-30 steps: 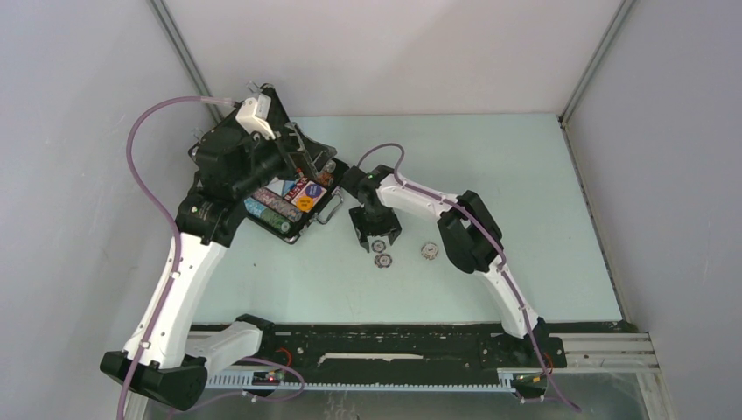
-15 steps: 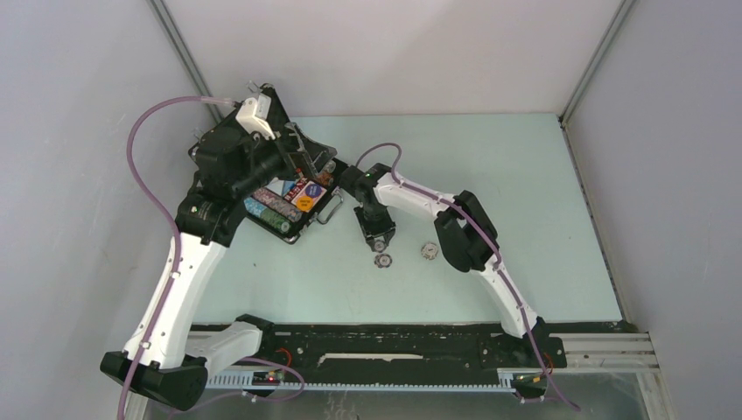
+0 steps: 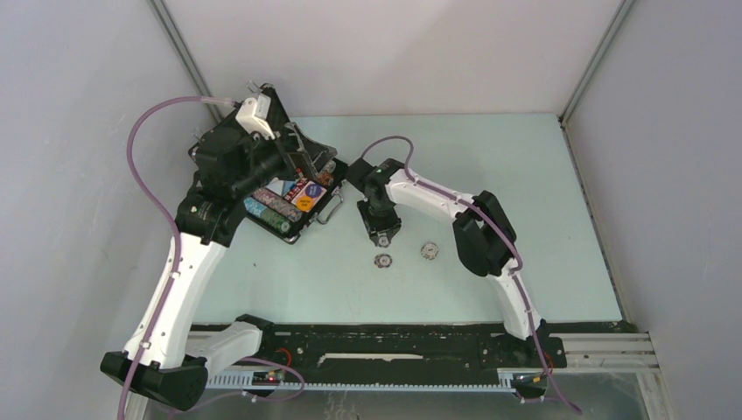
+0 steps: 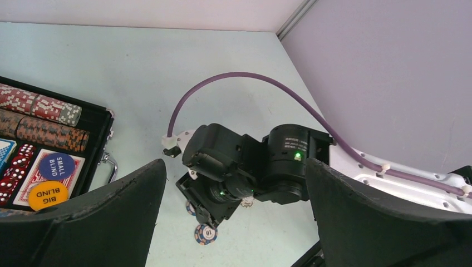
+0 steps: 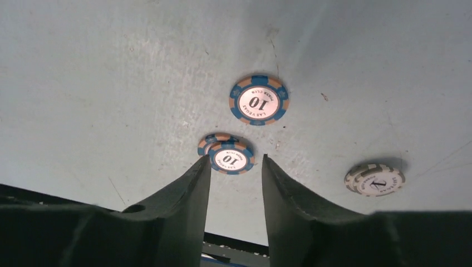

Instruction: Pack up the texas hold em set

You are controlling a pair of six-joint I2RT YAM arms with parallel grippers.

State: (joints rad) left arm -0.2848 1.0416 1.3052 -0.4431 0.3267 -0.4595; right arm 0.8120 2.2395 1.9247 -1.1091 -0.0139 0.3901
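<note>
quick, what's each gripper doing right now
left gripper: open, empty
right gripper: fingers above the stacked blue chips; empty

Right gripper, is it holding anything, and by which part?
Nothing: the right gripper is above two stacked blue 10 chips on the table, fingertips clear of them.

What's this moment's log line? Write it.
left gripper open by case | right gripper partly open above two blue chips, empty | single blue chip, white chips loose
</note>
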